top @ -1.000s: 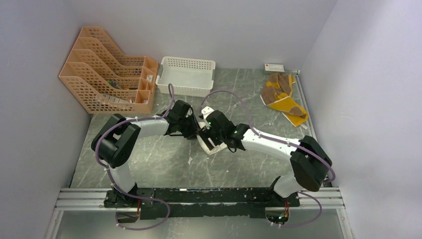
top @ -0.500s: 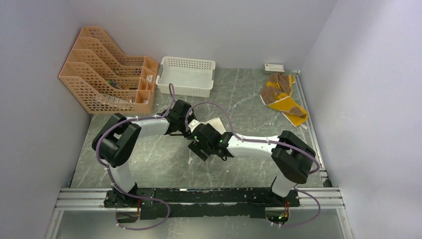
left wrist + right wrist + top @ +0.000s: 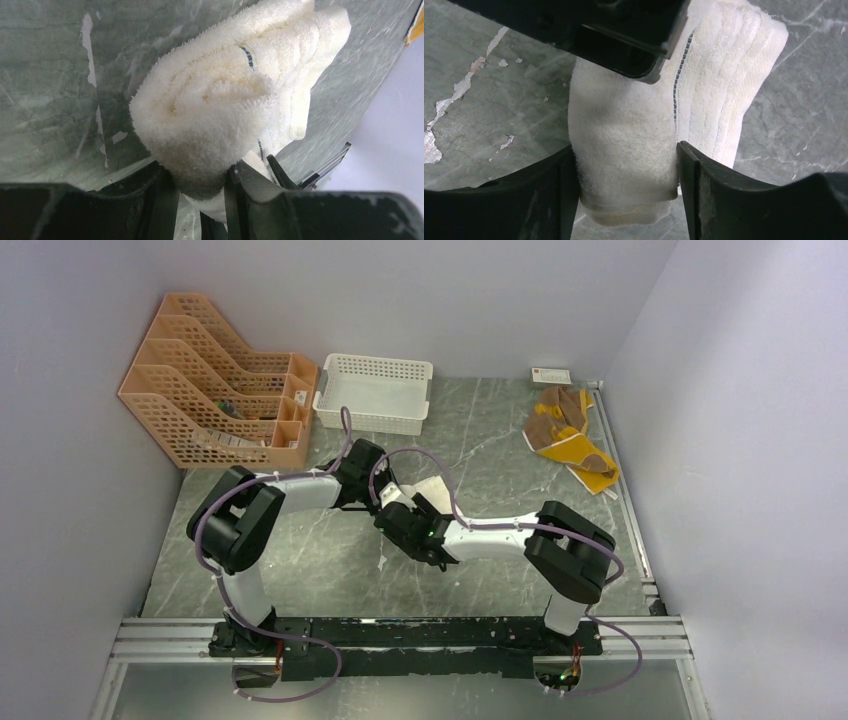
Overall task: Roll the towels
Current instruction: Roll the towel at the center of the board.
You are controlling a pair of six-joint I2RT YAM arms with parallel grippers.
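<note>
At far left stands an orange file rack [image 3: 215, 390], with a white lattice basket [image 3: 375, 390] just beside it; in the middle the left gripper [image 3: 200, 175] is clamped on one end of the rolled cream towel [image 3: 225, 100]; the right gripper [image 3: 624, 165] squeezes the same roll, fingers [image 3: 549, 195] pressed against both its sides; the brown-and-yellow towel [image 3: 568, 435] lies crumpled and unrolled near the far right wall.
</note>
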